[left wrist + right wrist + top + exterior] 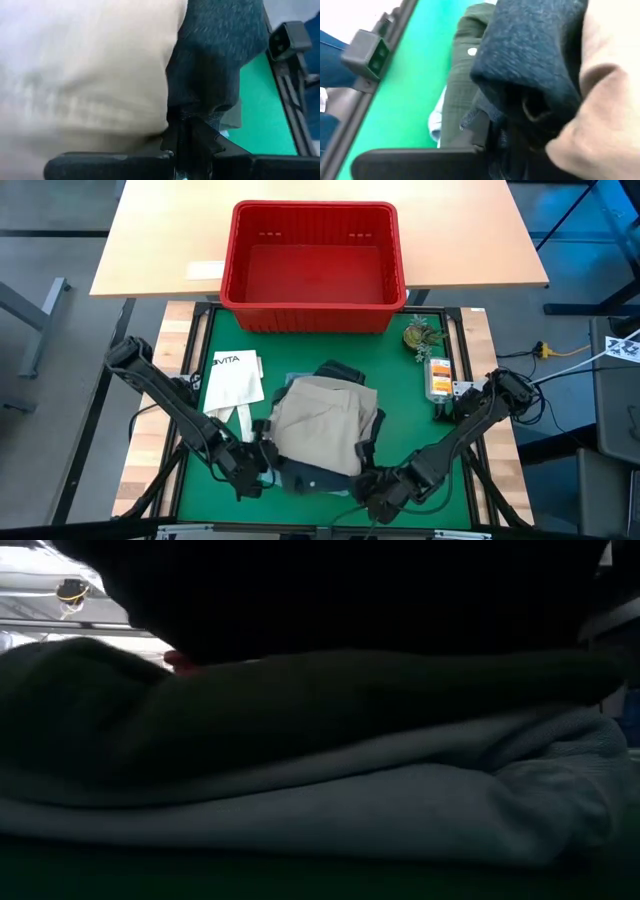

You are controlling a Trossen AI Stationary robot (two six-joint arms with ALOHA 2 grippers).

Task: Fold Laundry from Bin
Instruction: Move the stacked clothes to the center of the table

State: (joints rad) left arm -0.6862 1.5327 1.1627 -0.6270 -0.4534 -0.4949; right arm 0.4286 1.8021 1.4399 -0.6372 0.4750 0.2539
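Note:
The laundry lies heaped in the middle of the green mat (400, 410). A khaki piece (325, 425) is on top and a dark grey piece (335, 372) is under it. A dark green piece (465, 75) and pale blue cloth (350, 810) lie lowest. The red bin (313, 265) stands at the far side with nothing showing inside. My left gripper (258, 463) is at the heap's near left and my right gripper (372, 480) at its near right. Each is shut on the dark grey piece. My left gripper (189, 132) pinches the dark grey piece's edge (200, 107) between its two fingers, slanting down from the near left. The khaki piece (85, 75) rests against that cloth beside the fingers. My right gripper (495, 140) has a bunched fold of the dark grey piece (520, 100), slanting down from the near right. The cloth covers most of the fingers. Khaki cloth (600, 115) hangs over the fold.
A white tote bag (235, 383) lies on the mat left of the heap. A small green plant (423, 335) and an orange packet (438, 376) sit at the right. The bin stands on a tan table (470, 240) with a white sheet (205, 270) on it.

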